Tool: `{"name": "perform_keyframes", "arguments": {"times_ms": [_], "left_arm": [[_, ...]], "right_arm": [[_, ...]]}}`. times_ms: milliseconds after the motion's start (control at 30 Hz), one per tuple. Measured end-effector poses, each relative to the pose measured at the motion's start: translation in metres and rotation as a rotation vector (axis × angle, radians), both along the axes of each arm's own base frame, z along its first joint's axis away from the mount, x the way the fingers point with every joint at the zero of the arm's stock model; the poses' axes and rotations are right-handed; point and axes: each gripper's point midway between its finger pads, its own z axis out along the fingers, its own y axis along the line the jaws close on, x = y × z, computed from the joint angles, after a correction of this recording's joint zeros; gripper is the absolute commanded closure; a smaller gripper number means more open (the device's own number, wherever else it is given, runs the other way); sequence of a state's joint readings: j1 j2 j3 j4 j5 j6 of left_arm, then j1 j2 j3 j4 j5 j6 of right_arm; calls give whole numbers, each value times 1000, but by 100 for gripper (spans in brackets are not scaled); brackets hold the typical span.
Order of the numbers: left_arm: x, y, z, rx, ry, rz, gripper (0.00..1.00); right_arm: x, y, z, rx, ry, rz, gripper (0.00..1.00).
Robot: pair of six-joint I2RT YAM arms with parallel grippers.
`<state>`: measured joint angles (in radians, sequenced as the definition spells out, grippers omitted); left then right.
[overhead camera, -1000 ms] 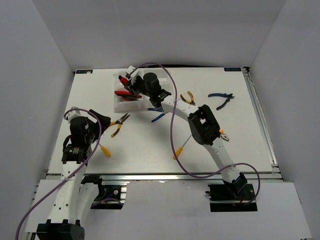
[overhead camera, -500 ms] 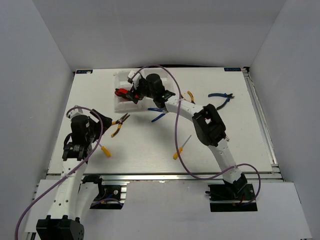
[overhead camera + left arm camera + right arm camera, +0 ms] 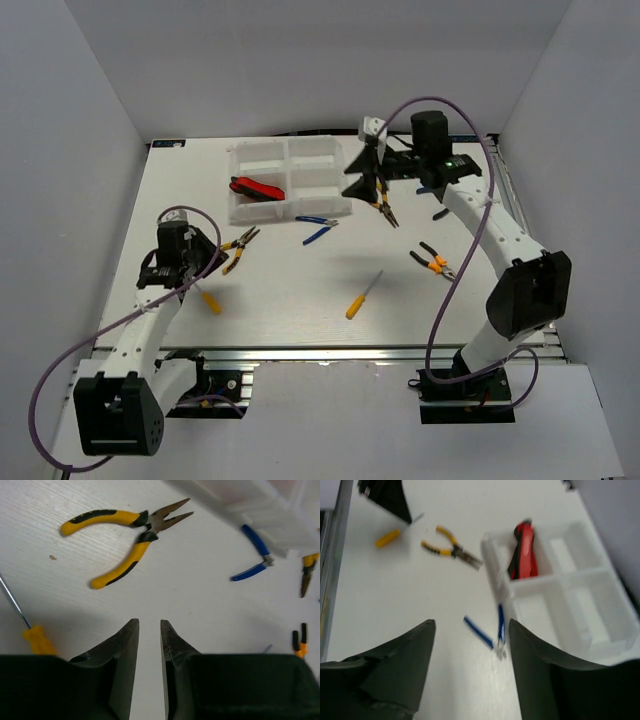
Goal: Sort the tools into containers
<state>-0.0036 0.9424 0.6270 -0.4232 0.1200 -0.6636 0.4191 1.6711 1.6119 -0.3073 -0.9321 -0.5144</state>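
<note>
My left hand [image 3: 149, 630] is nearly pressed together, empty, short of the yellow pliers [image 3: 127, 542] near the table's left edge. I'd reopen, then straddle their pivot. Right hand [image 3: 470, 655] spread, empty.

The tray [image 3: 290, 180] is sitting at the table's [image 3: 300, 290] far middle, with cutters [image 3: 255, 188] lying in its near-left compartment. Pliers [image 3: 239, 247] are lying before its left corner, with a screwdriver [image 3: 209, 300] nearer still. More pliers [image 3: 318, 227] are lying just before the tray's right end. Another screwdriver [image 3: 362, 295] is lying near the front centre, further pliers [image 3: 433, 262] to its right.
</note>
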Motion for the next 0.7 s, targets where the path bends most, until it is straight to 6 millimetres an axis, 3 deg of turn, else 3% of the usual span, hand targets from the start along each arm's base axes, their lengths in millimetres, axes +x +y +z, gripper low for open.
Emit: {"name": "perform_keyframes", "arguments": {"times_ms": [100, 233, 300, 367, 467, 700], "left_arm": [[-1, -2, -17, 44, 69, -36, 63], [5, -11, -28, 147, 130, -95, 53], [12, -22, -31, 201, 148, -145, 50], [20, -31, -34, 264, 166, -191, 49], [33, -36, -43, 354, 203, -245, 48], [55, -15, -78, 559, 342, -306, 47]], "right_arm": [[-12, -39, -43, -82, 112, -34, 39], [-34, -88, -105, -185, 286, -95, 33], [-47, -107, -122, -217, 339, -131, 31], [-60, -120, -129, -234, 363, -151, 29], [-70, -128, -123, -230, 338, -170, 27], [-74, -140, -116, -219, 317, -199, 24]]}}
